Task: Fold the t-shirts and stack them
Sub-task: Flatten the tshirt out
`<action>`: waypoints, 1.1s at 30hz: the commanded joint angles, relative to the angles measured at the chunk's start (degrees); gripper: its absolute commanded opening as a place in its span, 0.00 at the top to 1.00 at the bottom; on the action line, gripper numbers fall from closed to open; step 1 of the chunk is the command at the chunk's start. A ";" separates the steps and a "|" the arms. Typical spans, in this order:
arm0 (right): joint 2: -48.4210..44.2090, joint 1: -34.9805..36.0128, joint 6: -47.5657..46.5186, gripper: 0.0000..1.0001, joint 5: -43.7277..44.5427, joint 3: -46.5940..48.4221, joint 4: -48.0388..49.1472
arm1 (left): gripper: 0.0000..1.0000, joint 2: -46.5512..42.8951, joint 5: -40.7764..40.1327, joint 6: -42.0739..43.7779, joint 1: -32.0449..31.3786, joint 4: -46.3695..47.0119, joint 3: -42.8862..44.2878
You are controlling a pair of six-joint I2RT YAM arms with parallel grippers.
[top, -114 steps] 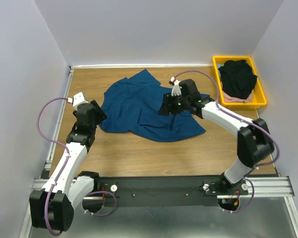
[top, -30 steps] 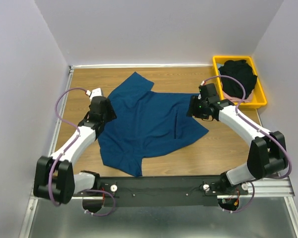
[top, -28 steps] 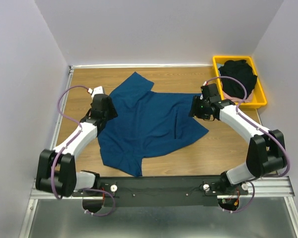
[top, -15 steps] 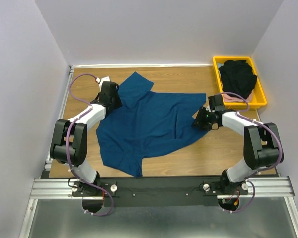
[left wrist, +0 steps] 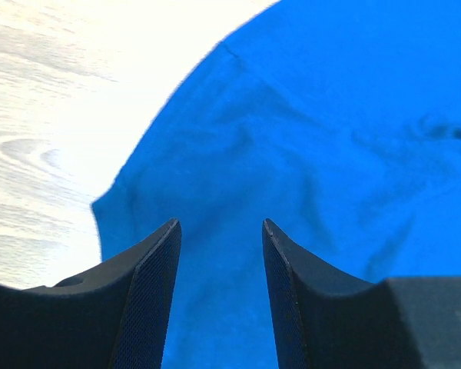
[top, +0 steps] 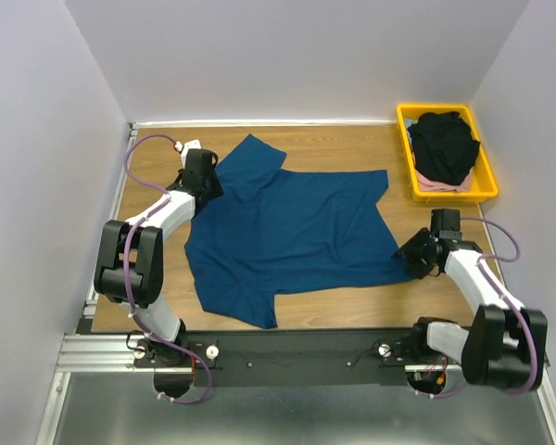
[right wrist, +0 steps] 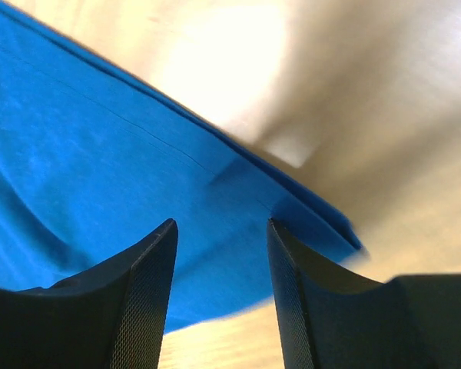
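Note:
A dark blue t-shirt [top: 287,232] lies spread nearly flat on the wooden table, with no print showing. My left gripper [top: 208,188] hovers over its far-left edge by a sleeve. In the left wrist view the gripper [left wrist: 219,223] is open, with blue cloth [left wrist: 330,138] below the gap. My right gripper [top: 410,260] is at the shirt's near-right corner. In the right wrist view it [right wrist: 221,221] stands open over that corner [right wrist: 315,215], nothing pinched. A black t-shirt [top: 443,144] lies piled on a pale pink one [top: 430,185] in the tray.
The yellow tray [top: 486,181] sits at the far right of the table [top: 352,144]. Grey walls close in the back and both sides. A metal rail [top: 296,348] with the arm bases runs along the near edge.
The right gripper swept toward the near right and the shirt's right side came with it, spreading flat. The left gripper shifted slightly toward the back. Both jaws narrowed a little.

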 commanded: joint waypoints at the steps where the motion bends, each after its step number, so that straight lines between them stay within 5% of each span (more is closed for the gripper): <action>1: -7.02 -0.59 4.26 0.42 10.43 2.02 -12.67 | 0.46 1.83 -1.87 0.83 0.52 -0.20 1.82; 6: -6.61 -0.59 -5.47 0.40 1.24 8.15 -7.15 | 0.46 3.24 -0.20 0.39 0.43 -0.20 3.84; 17: 15.88 6.44 -6.90 0.48 -9.08 20.91 10.08 | 0.57 10.88 1.03 -0.05 0.17 0.06 12.63; 22: 21.00 6.44 -6.46 0.49 -12.59 22.24 13.68 | 0.66 16.67 2.96 1.97 0.17 -0.20 19.48; 33: 26.89 6.35 -5.49 0.55 -12.95 19.69 16.94 | 0.71 25.47 6.04 2.59 0.35 -3.80 26.17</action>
